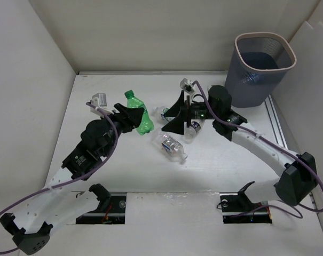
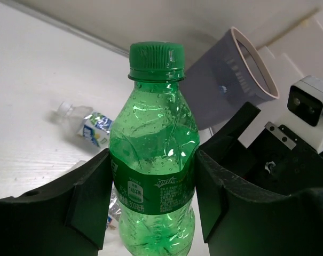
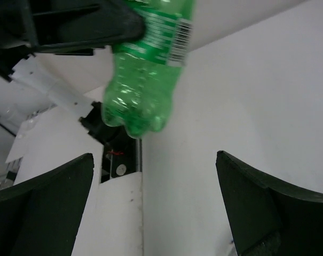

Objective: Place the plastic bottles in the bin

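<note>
My left gripper (image 1: 135, 118) is shut on the green bottle (image 1: 140, 113), gripping its labelled waist and holding it above the table; the left wrist view shows the bottle (image 2: 153, 154) between both black fingers. My right gripper (image 1: 172, 117) is open and empty, pointing left toward the green bottle (image 3: 145, 80). A clear bottle with a pale label (image 1: 173, 148) lies on the table in the middle. Another clear bottle (image 1: 194, 129) lies under the right wrist, and a third (image 1: 162, 112) just behind the right fingers. The grey-blue bin (image 1: 260, 69) stands at the back right, also in the left wrist view (image 2: 225, 80).
White walls close in the table at the left, back and right. A small clear bottle with a blue-white label (image 2: 89, 125) lies on the table to the right of the green one. Open slots at the near edge hold the arm bases (image 1: 105, 205).
</note>
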Controlling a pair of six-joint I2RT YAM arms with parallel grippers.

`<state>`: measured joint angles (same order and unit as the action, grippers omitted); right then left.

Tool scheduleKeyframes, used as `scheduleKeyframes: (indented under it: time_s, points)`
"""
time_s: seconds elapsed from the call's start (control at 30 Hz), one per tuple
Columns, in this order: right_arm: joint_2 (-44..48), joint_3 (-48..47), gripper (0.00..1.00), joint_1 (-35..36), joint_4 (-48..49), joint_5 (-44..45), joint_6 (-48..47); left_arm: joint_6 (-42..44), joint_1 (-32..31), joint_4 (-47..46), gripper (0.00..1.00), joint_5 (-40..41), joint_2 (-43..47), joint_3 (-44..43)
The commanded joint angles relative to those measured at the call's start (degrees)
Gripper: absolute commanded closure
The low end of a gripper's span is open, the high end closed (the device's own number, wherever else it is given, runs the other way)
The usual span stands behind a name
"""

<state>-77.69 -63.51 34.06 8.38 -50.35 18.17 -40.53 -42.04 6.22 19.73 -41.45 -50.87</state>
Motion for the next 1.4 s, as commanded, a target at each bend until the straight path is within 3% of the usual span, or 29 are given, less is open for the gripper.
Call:
scheduleKeyframes:
  time_s: [0.0, 0.27, 0.5, 0.53, 0.6, 0.63, 0.67, 0.73, 0.77, 0.8, 0.87, 1.1, 1.23, 1.37]
  points:
    - [0.52, -1.7, 0.0, 4.16, 10.95, -7.66, -0.94, 5.55, -0.23, -7.09, 1.0, -6.27, -1.44, -3.09]
    - [-1.58, -4.16, 0.0, 6.81, 10.95, 4.8, -1.12, 4.94, -0.23, -14.39, 1.0, -17.16, -4.33, -4.15]
    - [-6.24, -8.29, 0.0, 7.33, 10.95, 10.45, 1.42, 4.32, -0.23, -17.38, 1.0, -18.58, -3.72, -2.39]
    - [-6.24, -8.91, 0.02, 7.85, 10.95, 9.23, 1.43, 4.32, -0.23, -17.38, 1.0, -18.58, -3.72, -2.39]
    - [-7.73, -9.8, 0.25, 7.86, 11.48, 7.64, 1.95, 4.32, -0.23, -17.38, 0.98, -18.58, -3.72, -2.39]
    - [-7.74, -9.8, 0.33, 8.47, 12.09, 6.15, 1.95, 4.32, -0.23, -17.38, 0.88, -17.37, -3.72, -2.39]
    - [-7.74, -10.32, 0.53, 8.47, 12.1, 5.36, 1.95, 4.32, -0.23, -17.38, 0.79, -17.35, -3.72, -2.39]
    - [-8.27, -10.32, 0.66, 8.48, 13.5, 4.73, 3.27, 4.32, -0.23, -18.0, 0.49, -16.66, -3.72, -2.39]
    - [-8.27, -10.32, 0.79, 8.48, 14.11, 4.04, 3.27, 4.32, -0.23, -18.0, 0.28, -16.04, -3.72, -2.39]
    - [-8.27, -10.32, 0.93, 8.48, 14.12, 4.99, 3.27, 4.32, -0.23, -18.6, 0.0, -15.08, -3.72, -2.39]
    - [-7.66, -9.71, 1.0, 7.16, 12.81, 6.92, 3.27, 3.53, -0.23, -19.13, 0.0, -13.58, -3.72, -2.39]
    - [-7.12, -14.79, 1.0, -9.43, 2.27, 12.62, 3.27, 2.92, -0.23, -14.32, 0.0, -4.01, -4.25, -6.25]
    - [-9.49, -21.56, 1.0, -27.93, -2.66, 17.03, 9.06, 2.39, -0.23, -10.01, 0.0, -1.18, -6.26, -7.58]
    - [-17.39, -33.14, 1.0, -40.79, -5.12, 14.49, 15.22, 2.92, -0.23, -10.0, 0.0, -3.46, -7.41, -5.3]
